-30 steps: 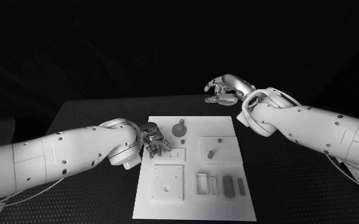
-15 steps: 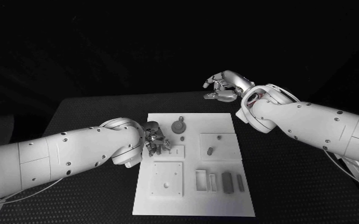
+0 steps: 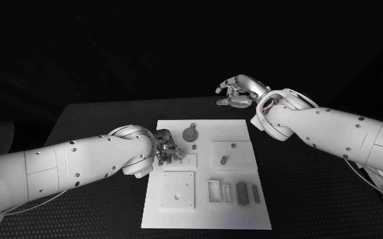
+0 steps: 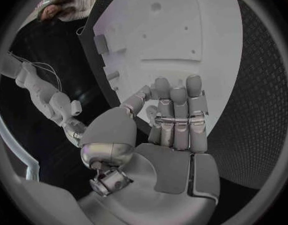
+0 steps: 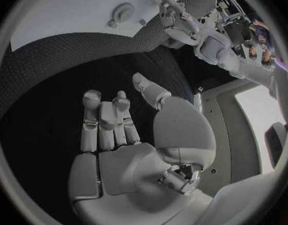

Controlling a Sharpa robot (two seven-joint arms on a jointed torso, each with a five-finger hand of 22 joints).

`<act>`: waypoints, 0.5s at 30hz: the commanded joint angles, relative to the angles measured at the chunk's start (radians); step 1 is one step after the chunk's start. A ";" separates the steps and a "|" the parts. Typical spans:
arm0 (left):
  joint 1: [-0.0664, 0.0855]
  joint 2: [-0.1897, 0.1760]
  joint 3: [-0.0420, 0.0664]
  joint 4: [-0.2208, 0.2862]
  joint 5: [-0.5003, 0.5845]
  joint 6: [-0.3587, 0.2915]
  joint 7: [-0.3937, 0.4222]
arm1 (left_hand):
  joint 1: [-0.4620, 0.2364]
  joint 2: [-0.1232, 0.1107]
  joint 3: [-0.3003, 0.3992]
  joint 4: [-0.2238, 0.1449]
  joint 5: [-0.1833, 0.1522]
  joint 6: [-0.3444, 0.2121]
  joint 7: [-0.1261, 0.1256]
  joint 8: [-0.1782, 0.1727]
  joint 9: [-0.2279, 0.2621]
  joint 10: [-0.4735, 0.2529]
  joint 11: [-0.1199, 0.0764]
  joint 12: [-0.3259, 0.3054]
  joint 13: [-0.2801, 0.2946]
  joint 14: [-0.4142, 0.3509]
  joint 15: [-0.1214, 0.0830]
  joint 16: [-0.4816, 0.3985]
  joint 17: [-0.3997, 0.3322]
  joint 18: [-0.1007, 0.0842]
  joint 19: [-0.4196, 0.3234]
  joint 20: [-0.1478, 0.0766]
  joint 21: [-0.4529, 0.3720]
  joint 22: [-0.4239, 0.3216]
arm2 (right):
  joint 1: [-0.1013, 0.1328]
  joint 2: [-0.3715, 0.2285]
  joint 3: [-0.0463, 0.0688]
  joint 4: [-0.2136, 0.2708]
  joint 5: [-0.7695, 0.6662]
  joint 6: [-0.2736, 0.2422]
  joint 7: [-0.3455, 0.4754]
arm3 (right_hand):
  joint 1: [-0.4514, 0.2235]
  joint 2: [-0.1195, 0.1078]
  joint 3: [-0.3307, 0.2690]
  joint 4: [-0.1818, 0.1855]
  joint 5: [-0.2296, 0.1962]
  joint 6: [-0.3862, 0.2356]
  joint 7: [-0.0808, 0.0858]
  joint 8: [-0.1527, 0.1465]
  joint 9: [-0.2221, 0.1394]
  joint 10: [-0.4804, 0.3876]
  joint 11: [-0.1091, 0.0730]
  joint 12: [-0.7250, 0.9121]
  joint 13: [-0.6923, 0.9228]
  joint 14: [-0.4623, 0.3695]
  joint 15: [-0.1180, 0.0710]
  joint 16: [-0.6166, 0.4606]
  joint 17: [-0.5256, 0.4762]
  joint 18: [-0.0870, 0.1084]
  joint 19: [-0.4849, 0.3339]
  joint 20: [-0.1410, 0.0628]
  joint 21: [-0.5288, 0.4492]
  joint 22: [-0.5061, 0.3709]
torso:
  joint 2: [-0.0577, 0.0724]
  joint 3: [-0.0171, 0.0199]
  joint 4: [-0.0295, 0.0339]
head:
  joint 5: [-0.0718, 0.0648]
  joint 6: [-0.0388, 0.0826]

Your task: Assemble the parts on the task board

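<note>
The task board [image 3: 209, 173] is lying flat in the middle of the black table [image 3: 96, 123], its long side running away from the robot. On it, a round grey part [image 3: 191, 135] is sitting toward twelve o'clock, a small peg [image 3: 224, 161] is standing in a square plate toward three o'clock, and a row of slim blocks [image 3: 242, 191] is lying toward five o'clock beside a larger square plate [image 3: 179, 190].

The left hand [image 3: 165, 149] is hovering over the board's nine o'clock edge. In the left wrist view this hand [image 4: 172, 120] is holding its fingers [image 4: 179, 116] pressed side by side and partly curled, the thumb tip brought up against the index fingertip; whether anything is being pinched cannot be told.

The right hand [image 3: 237, 94] is hanging above the table beyond the board's far edge, toward one o'clock, well apart from the board. In the right wrist view its fingers [image 5: 106, 121] are lying close together and loosely bent, holding nothing.
</note>
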 commanded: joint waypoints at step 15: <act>-0.006 0.018 0.001 -0.009 -0.033 0.023 -0.019 | 0.007 0.005 0.003 -0.004 0.005 0.093 -0.085 -0.050 0.185 -0.017 -0.038 0.194 0.095 0.010 -0.067 0.192 -0.012 0.021 0.042 -0.056 0.153 0.026 | 0.000 0.004 0.001 0.005 0.001 0.026 0.009 | -0.004 0.009 -0.007 0.003 0.002 -0.004 0.011 -0.003 -0.002 -0.006 -0.002 0.003 -0.002 -0.008 -0.002 -0.003 0.001 0.045 0.002 0.002 -0.005 0.004 | 0.000 -0.0003 0.0015 | -0.002 -0.006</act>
